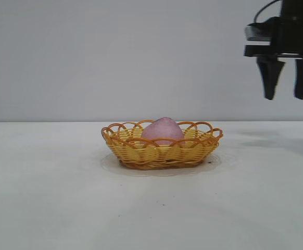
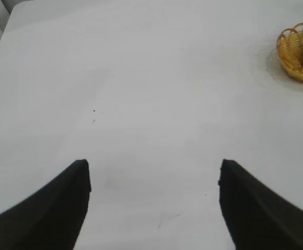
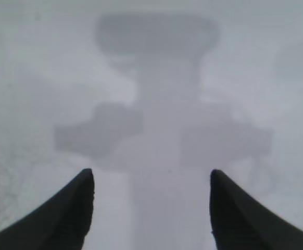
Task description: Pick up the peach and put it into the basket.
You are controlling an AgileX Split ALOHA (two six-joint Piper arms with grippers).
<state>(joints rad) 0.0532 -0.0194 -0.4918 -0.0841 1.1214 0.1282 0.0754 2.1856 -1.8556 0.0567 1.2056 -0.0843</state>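
Exterior view shows the peach (image 1: 163, 130) sitting inside the basket (image 1: 162, 151), which rests mid-table (image 1: 47, 208), nearer the far edge; the right gripper (image 1: 288, 95) hangs low toward the right edge, pointing down, fingers spread and empty; the left gripper (image 2: 154, 179) hovers well apart from the basket, fingers likewise spread, holding nothing.

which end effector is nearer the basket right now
Right, as far as the views show. The right end effector hangs open, low and off to the basket's side; the left end effector views it across bare table.
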